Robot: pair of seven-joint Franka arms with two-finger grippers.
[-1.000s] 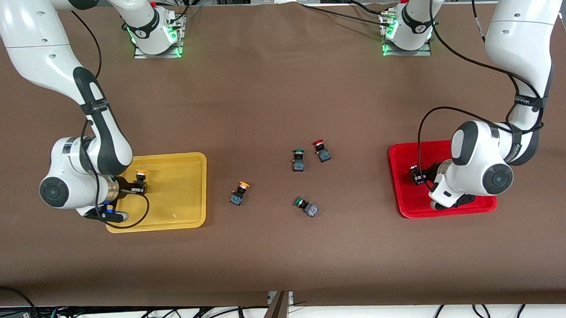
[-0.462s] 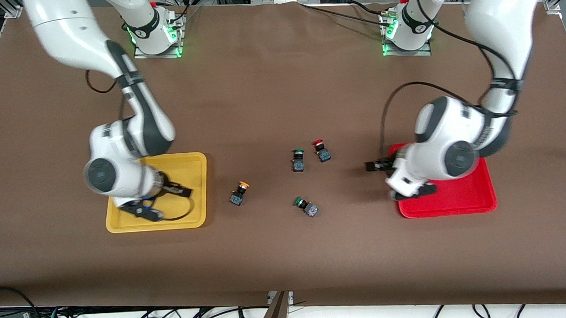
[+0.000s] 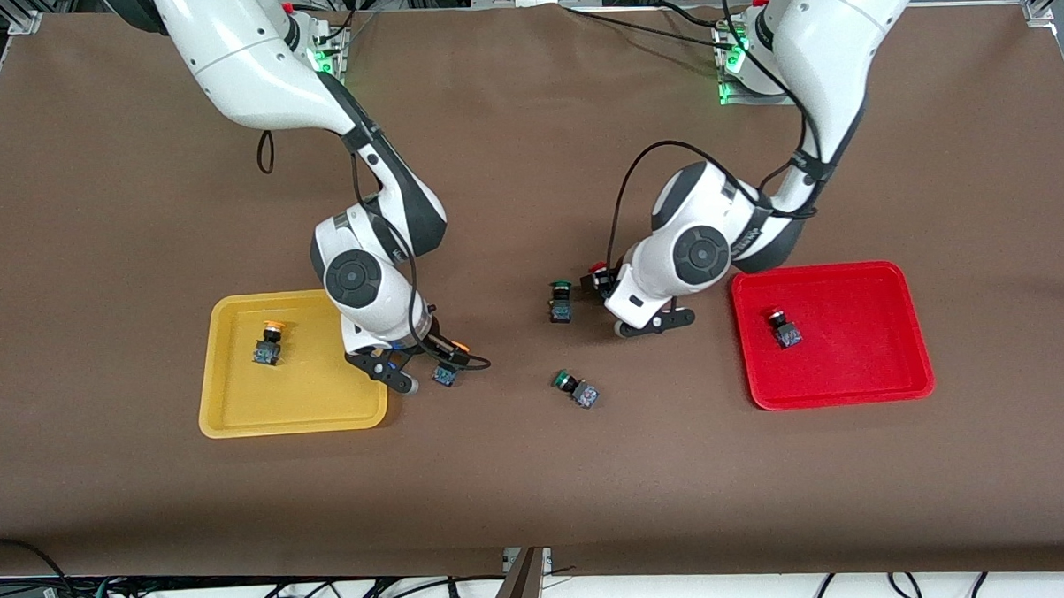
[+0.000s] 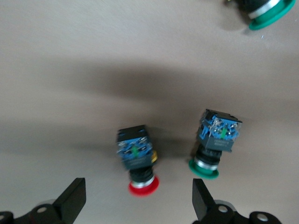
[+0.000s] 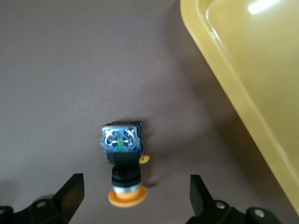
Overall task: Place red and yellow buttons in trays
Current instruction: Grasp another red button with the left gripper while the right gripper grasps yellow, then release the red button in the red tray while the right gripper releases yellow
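One button point(image 3: 268, 344) lies in the tray point(image 3: 235, 416) toward the right arm's end, another point(image 3: 784, 329) in the tray point(image 3: 896, 322) toward the left arm's end; four switches point(image 3: 559, 302) cluster mid-table between them, well clear of every edge.

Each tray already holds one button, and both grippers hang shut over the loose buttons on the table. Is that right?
Not quite: the left gripper and right gripper are open, as both wrist views show. The rest holds: one button in the yellow tray, one in the red tray.
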